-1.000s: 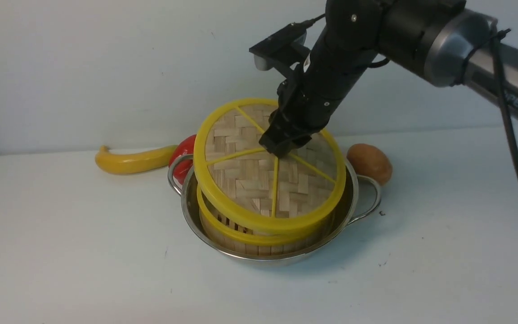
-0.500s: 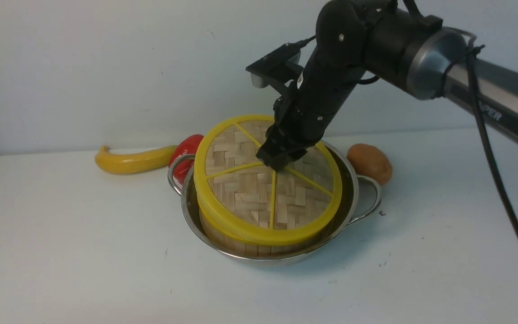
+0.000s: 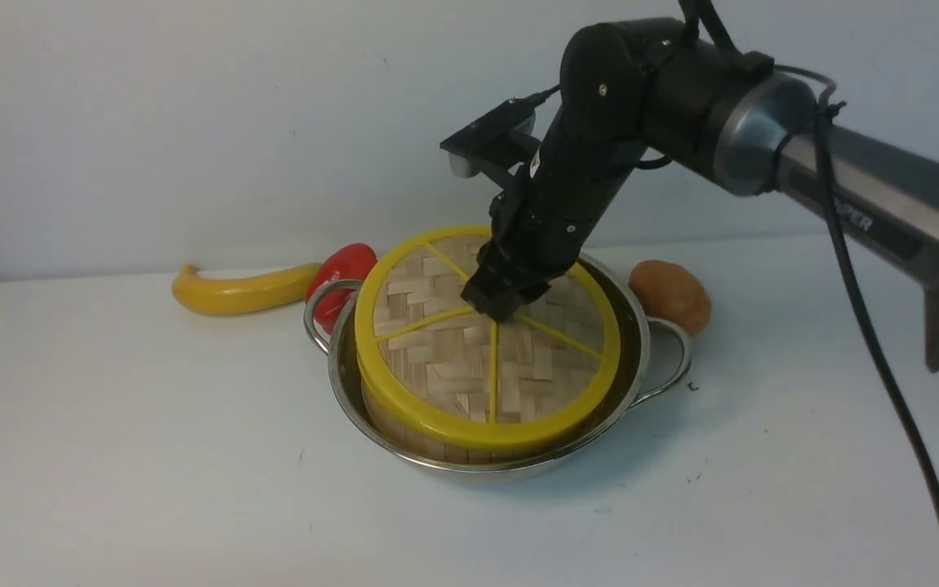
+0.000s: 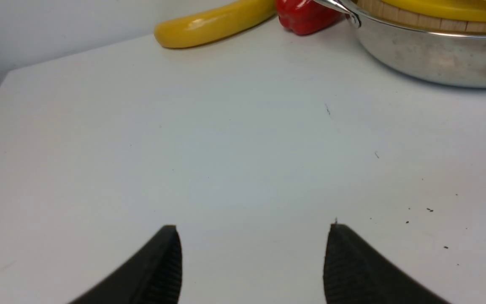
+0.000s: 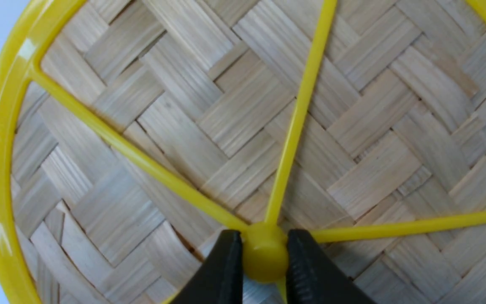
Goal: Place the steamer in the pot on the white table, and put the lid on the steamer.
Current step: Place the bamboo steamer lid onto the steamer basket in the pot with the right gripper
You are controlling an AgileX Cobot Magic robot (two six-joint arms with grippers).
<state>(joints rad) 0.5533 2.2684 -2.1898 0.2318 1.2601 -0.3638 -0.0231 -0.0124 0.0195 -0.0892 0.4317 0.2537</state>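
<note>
Right gripper (image 5: 264,242) pinches the yellow knob (image 5: 265,257) of the round woven-bamboo lid (image 3: 445,359), sitting on the slatted bamboo steamer (image 3: 404,434); left gripper (image 4: 253,230) partly open, empty.

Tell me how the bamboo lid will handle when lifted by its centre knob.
Probably stiff: the lid has a thick yellow rim and spokes framing woven strips. Likely light for its size, being thin bamboo weave. Held only at the small knob by the right gripper, it may tilt or swivel.

lid (image 3: 486,359) on steamer (image 4: 428,22), steamer in pot (image 4: 437,59), pot on table (image 3: 111,448)
</note>
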